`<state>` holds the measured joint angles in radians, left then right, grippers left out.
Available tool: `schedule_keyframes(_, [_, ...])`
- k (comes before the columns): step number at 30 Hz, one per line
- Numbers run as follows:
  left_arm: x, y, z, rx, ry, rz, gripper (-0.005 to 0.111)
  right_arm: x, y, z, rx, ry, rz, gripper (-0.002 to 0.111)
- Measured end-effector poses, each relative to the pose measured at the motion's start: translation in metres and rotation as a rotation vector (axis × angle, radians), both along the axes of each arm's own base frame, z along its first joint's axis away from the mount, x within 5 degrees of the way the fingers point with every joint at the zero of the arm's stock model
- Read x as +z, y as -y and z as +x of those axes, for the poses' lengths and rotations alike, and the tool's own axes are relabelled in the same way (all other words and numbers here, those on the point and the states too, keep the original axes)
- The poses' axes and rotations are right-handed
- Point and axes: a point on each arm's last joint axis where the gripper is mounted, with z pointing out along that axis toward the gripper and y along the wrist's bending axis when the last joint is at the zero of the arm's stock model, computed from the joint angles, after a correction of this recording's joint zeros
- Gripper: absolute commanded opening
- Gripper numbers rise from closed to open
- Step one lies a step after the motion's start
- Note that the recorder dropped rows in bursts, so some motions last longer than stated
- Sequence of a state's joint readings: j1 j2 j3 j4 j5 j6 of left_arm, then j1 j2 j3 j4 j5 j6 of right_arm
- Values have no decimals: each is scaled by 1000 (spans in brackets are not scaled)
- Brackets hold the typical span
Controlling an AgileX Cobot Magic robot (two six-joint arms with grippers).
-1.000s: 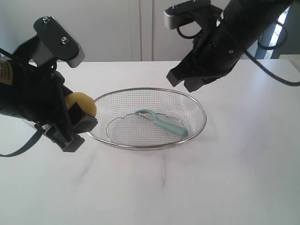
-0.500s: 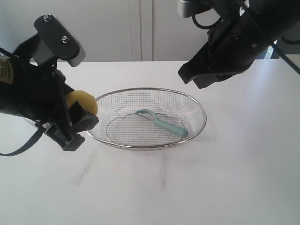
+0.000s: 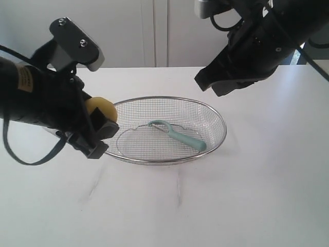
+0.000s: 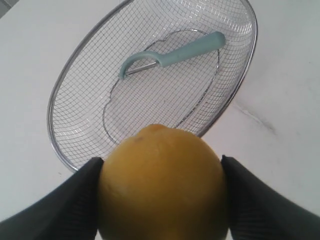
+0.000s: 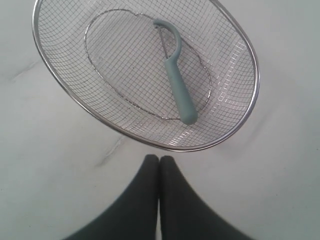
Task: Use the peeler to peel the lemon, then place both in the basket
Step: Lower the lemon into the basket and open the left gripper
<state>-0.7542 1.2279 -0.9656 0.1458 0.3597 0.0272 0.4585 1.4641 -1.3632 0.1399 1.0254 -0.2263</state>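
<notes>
Yellow lemon (image 3: 101, 109), clamped in the left gripper (image 4: 161, 161), has advanced to the basket (image 3: 169, 97) rim, apparently for release; right gripper (image 5: 159, 162) closed, empty.

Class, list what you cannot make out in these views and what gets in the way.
Part of the lemon, left wrist view: cut off by the frame edge; its sides covered by the left tool.
Most of the lemon, exterior view: covered by that tool.
The peeler's blade, exterior view: too small.
The basket's rim nearest the lemon, exterior view: behind that tool.

Black arms (image 3: 267, 46), tapered black right pincer (image 5: 159, 161)
</notes>
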Motion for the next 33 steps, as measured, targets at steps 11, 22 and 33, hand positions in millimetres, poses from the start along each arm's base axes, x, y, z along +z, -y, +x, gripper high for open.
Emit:
schedule_keyframes(11, [-30,51,104,103,-73,52,0,0,0,0,-2,5,4,0])
schedule_keyframes(22, [-104,51,151,199,-168,101,0,0,0,0,-2,5,4,0])
schedule_keyframes(33, [-136,57,160,193,-184,111,0,0,0,0,-2,5,4,0])
